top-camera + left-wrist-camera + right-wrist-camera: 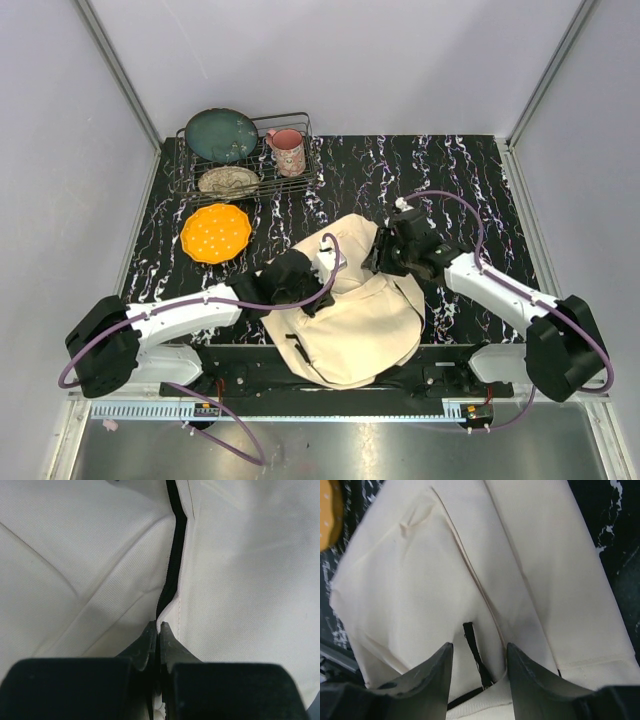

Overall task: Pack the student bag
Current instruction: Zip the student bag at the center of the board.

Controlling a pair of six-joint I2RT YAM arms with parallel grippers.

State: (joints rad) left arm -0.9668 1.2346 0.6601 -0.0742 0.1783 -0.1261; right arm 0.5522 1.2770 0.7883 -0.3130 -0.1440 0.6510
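The left gripper (159, 629) was pinched shut on a hemmed edge of the student bag (365, 325), which lay beneath both grippers. The right gripper (480, 649) stood parted astride a black strap (469, 632), the bag's cream fabric beyond it.

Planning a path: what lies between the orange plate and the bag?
Only bare black marbled table, as the top view shows. The orange plate and the bag lie apart, not touching.

Far left: wire rack (245, 165), orange plate (216, 232) are blocking.
Far right: table (460, 170) is lying open.
Near middle: student bag (360, 315) is blocking.
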